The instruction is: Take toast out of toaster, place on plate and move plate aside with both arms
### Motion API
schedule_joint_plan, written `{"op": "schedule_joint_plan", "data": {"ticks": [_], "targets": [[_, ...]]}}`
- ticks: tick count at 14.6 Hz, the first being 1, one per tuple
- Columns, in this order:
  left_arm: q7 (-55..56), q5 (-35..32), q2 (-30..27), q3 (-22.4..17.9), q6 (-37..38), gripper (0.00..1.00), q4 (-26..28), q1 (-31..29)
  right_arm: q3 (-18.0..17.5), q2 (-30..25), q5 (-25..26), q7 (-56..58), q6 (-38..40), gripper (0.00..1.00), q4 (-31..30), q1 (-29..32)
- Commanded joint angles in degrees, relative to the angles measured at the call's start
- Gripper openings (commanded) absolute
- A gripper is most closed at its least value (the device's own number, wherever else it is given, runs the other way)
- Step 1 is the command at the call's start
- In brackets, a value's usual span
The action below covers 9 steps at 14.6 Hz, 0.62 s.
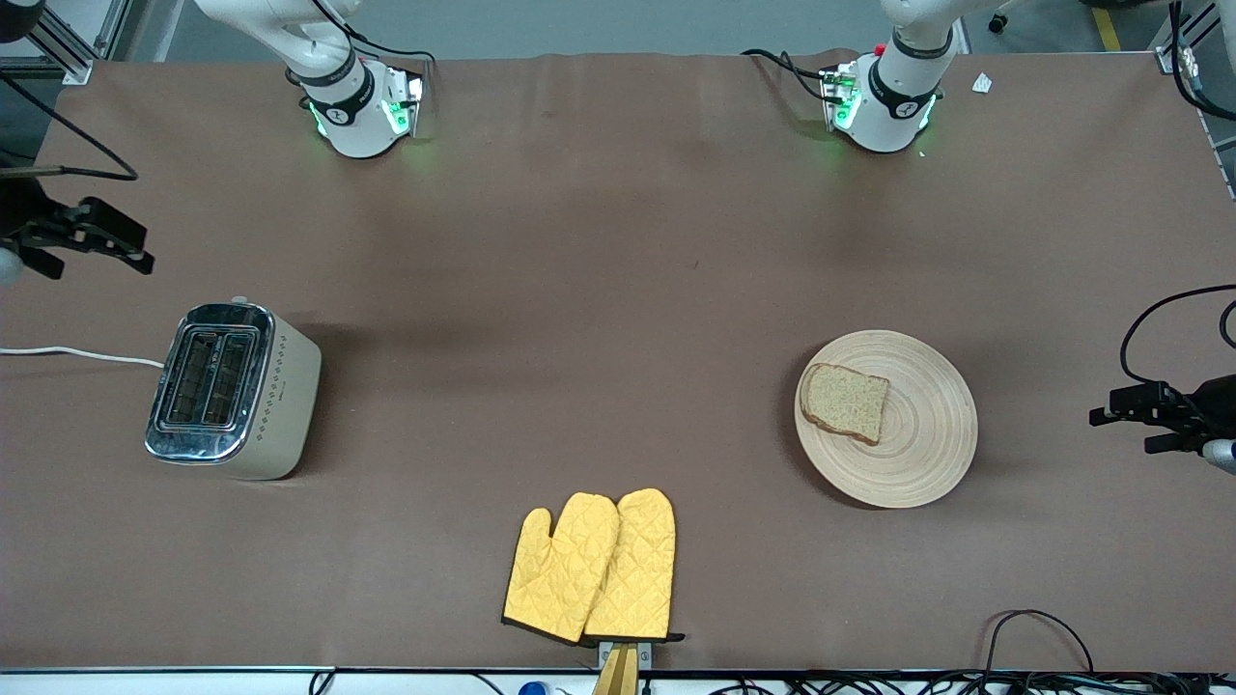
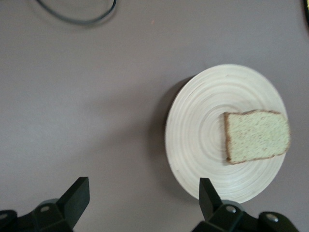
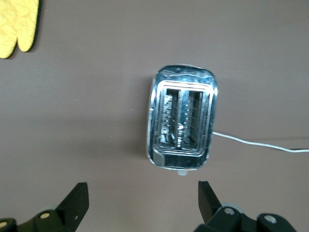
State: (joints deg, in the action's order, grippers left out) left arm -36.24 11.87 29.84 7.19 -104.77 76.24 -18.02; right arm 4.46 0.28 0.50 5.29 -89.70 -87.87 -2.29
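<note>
The toast (image 1: 846, 403), a brown slice with a darker crust, lies flat on the round beige wooden plate (image 1: 927, 434), off-centre toward the right arm's end. My left gripper (image 1: 1120, 430) hangs open and empty over bare table beside the plate, at the left arm's end. In the left wrist view the toast (image 2: 256, 137) and plate (image 2: 203, 140) sit past one finger, with the left gripper (image 2: 143, 193) over bare table. My right gripper (image 1: 101, 263) waits open and empty over the table beside the toaster. In its wrist view the right gripper (image 3: 143, 198) holds nothing.
A chrome and cream toaster (image 1: 232, 389) with two empty slots stands toward the right arm's end, its white cord (image 1: 77, 354) running off the table; it also shows as the toaster (image 3: 182, 123). Two yellow oven mitts (image 1: 594, 568) lie near the front edge.
</note>
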Motion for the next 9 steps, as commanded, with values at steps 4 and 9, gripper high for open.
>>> {"op": "schedule_joint_plan", "data": {"ticks": [4, 9], "targets": [[22.14, -8.53, -10.84, -0.51, 9.66, 1.0, 1.36, 8.95, -1.98, -0.02, 0.29, 1.92, 0.49, 1.0, 0.51, 4.04], [35.51, -9.93, -17.36, 0.37, 13.7, 1.0, 2.07, 13.09, -14.2, -0.02, 0.47, 1.22, 0.58, 1.0, 0.51, 16.51]]}}
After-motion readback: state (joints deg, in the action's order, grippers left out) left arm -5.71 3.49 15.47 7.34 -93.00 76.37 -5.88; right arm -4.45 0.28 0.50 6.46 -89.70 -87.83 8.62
